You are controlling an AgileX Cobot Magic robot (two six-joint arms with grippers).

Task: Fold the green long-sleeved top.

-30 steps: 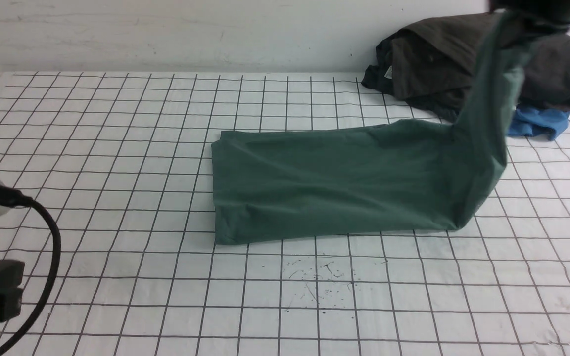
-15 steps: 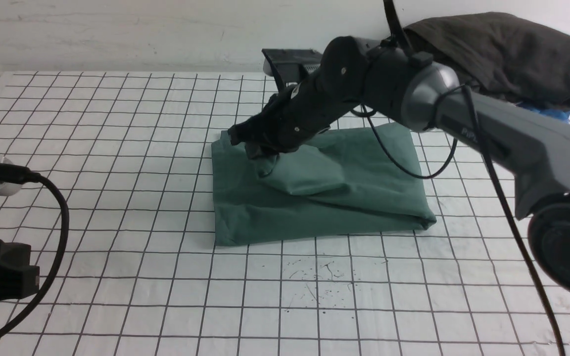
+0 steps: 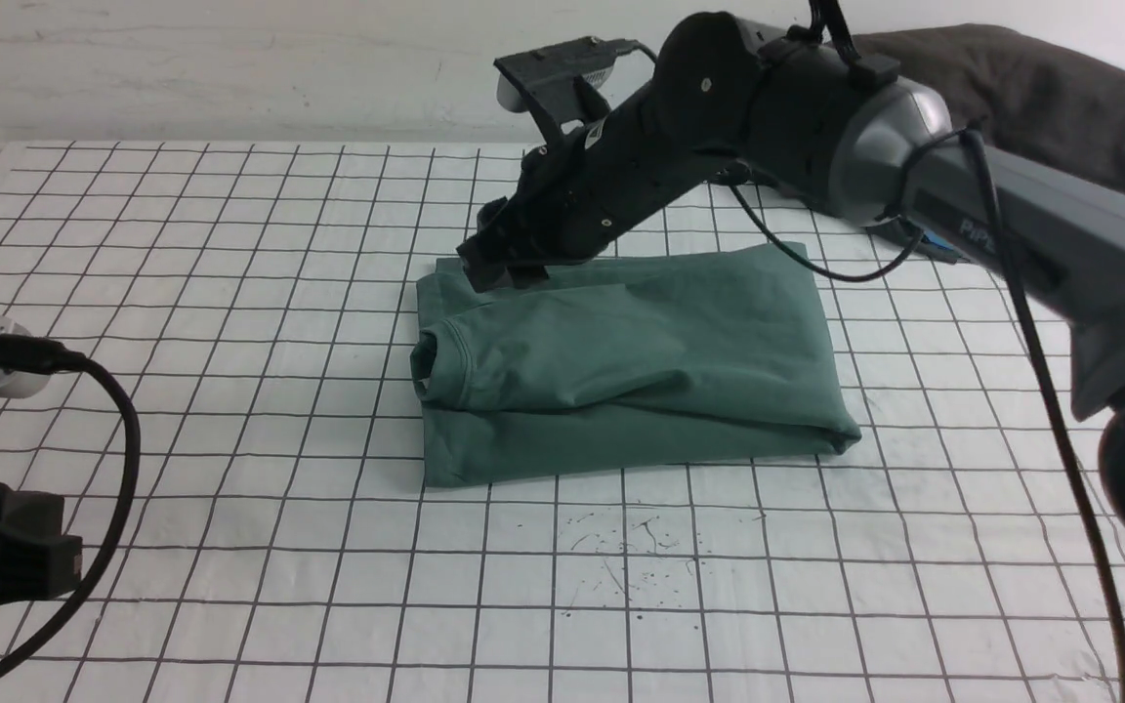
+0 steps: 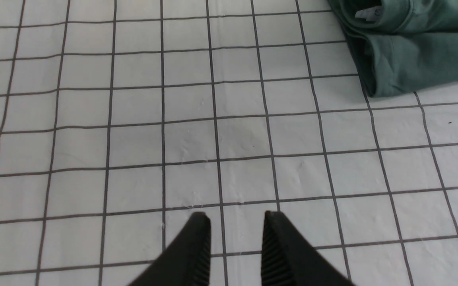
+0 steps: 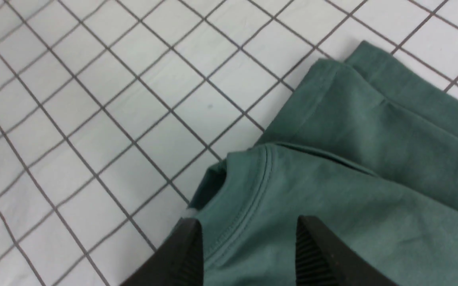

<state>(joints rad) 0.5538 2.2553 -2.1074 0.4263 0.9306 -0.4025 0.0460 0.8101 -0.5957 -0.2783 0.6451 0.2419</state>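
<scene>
The green long-sleeved top lies folded into a compact rectangle near the middle of the white gridded surface, its ribbed neckline on the upper layer at the left end of the bundle. The right gripper hovers above the bundle's far left corner, jaws apart with nothing between them, the collar seam visible below in the right wrist view. The left gripper hangs high over bare grid well to the left of the top, jaws parted and empty. A dark grey-brown garment is heaped at the far right.
</scene>
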